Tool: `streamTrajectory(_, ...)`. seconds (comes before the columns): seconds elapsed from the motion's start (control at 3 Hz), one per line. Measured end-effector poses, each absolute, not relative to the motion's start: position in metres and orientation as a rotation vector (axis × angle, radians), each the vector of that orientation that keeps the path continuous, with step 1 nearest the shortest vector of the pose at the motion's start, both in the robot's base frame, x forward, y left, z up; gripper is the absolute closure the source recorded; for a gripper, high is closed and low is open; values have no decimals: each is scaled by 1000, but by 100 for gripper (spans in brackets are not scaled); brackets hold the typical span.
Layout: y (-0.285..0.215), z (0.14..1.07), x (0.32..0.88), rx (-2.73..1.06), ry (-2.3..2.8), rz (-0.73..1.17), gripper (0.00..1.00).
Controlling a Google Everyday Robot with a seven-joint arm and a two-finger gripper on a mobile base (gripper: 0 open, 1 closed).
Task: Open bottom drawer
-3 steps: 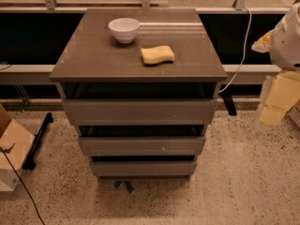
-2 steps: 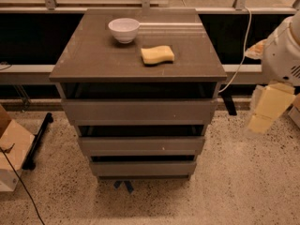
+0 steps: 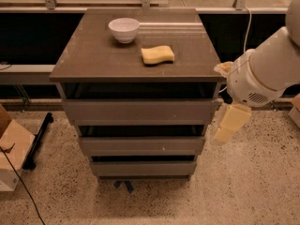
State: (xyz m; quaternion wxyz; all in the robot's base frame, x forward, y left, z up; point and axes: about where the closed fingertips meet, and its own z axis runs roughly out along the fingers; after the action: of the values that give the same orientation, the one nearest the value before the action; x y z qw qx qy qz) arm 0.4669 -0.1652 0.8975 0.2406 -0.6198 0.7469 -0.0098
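- The bottom drawer is the lowest of three fronts in the cabinet, just above the floor. Its plain grey-brown front looks narrower and shorter than the two above it.
- A dark gap runs along the top edge of this front, under the middle drawer. None of its inside shows, and nothing touches it.
- The middle drawer has a small pale speck on the right part of its front. The top drawer is the tallest and widest, with a dark slot between it and the cabinet top.
- On the cabinet top, a white bowl stands near the back edge, left of centre. A yellow sponge lies flat just right of centre, apart from the bowl.
- The gripper hangs off the cabinet's right side, level with the top drawer. It is pale yellow, points down and slightly left, and touches no drawer. I cannot tell whether it is released or clenched, and it carries nothing that can be seen.
- The white arm rises from the gripper to the right edge of the view.
- A blue mark lies on the speckled floor just in front of the cabinet.
- A cardboard box sits at the left edge, with a black bar beside it.
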Motion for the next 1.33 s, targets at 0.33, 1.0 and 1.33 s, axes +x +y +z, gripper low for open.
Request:
streamTrajectory(0.33,-149,857,486,-1722,2025,-5,0)
streamTrajectory(1.0,-132,760,538,-1775,2067,96,0)
streamTrajectory(1.33,-132,759,538,-1775,2068,97,0)
